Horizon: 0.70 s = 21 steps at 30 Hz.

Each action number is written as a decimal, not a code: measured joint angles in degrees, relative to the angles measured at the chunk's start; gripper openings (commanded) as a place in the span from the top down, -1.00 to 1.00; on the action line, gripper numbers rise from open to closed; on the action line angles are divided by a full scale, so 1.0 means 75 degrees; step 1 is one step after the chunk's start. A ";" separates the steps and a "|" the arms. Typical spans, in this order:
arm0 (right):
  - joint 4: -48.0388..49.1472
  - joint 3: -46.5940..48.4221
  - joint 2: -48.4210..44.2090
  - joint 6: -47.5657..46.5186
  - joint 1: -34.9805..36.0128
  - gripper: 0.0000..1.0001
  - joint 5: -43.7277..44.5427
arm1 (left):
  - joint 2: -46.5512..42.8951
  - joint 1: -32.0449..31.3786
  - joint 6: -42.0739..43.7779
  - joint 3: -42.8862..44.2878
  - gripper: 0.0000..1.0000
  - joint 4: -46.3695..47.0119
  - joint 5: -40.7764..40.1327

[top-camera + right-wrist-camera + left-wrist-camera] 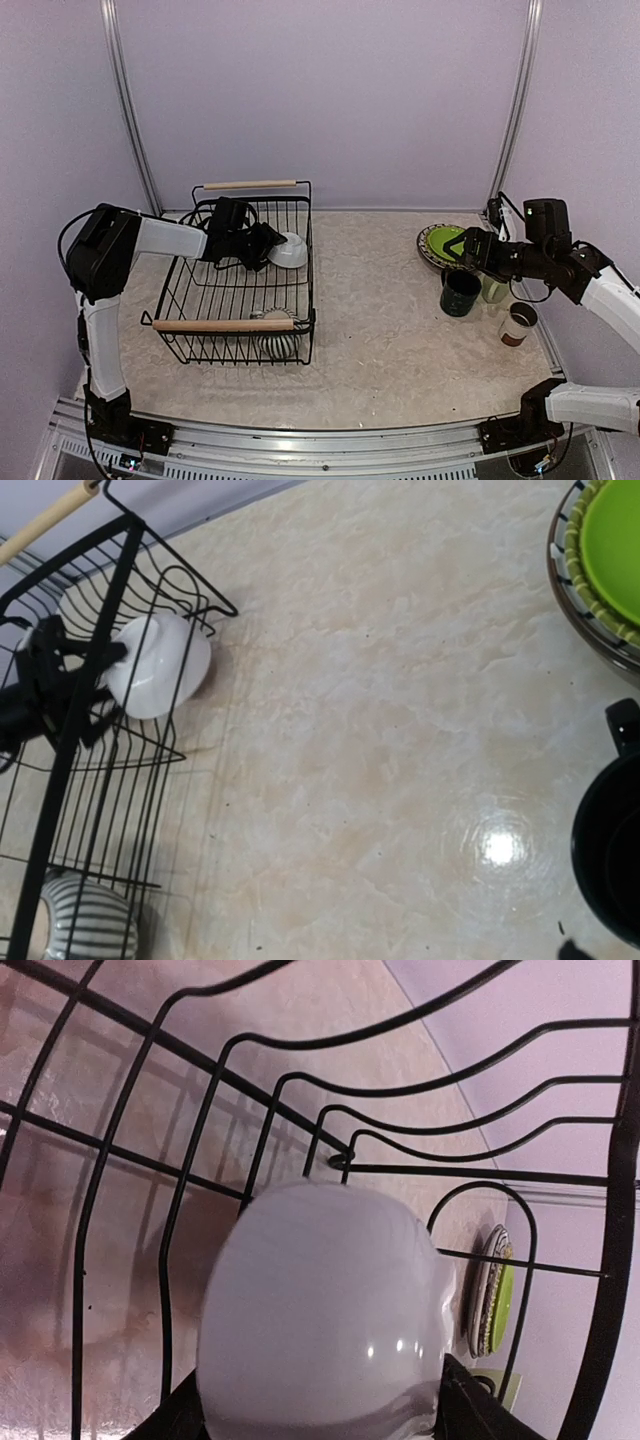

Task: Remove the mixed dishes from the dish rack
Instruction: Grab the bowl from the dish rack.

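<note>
The dish rack (pixel 225 325) stands at the left of the table. My left gripper (pixel 255 245) is inside its far end, shut on the white bowl (pixel 291 250), which is tipped on its side; the left wrist view shows the bowl (pixel 320 1320) filling the space between my fingers. A striped mug (pixel 280 338) lies at the rack's near end. On the right, the lime-green plate (pixel 447 243) lies on the black-and-white striped plate (pixel 428 250). My right gripper (pixel 470 250) hovers above the dark teal mug (pixel 460 292), open and empty.
The pale green mug (pixel 492 290) and the small white cup (pixel 518 323) stand right of the teal mug. Rack wires (pixel 620 1210) curve round the bowl. The right wrist view shows bare table between the rack (pixel 37 855) and the teal mug (pixel 610 850).
</note>
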 measured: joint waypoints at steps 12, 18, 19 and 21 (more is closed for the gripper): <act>0.0041 0.0000 0.0000 0.0000 0.0003 -0.99 0.0009 | -0.0128 0.0006 0.0434 0.0187 0.23 -0.0335 0.0012; 0.0044 0.0029 0.0102 -0.0006 0.0052 -1.00 0.0041 | -0.0527 0.0061 0.0775 0.0117 0.40 -0.0898 0.0195; 0.0044 0.0044 0.0143 -0.0006 0.0064 -1.00 0.0047 | -0.0618 0.0087 0.0825 0.0085 0.43 -0.0944 0.0262; 0.0047 0.0061 0.0216 -0.0006 0.0096 -0.99 0.0087 | -0.0813 0.0160 0.0909 -0.0003 0.50 -0.1017 0.0408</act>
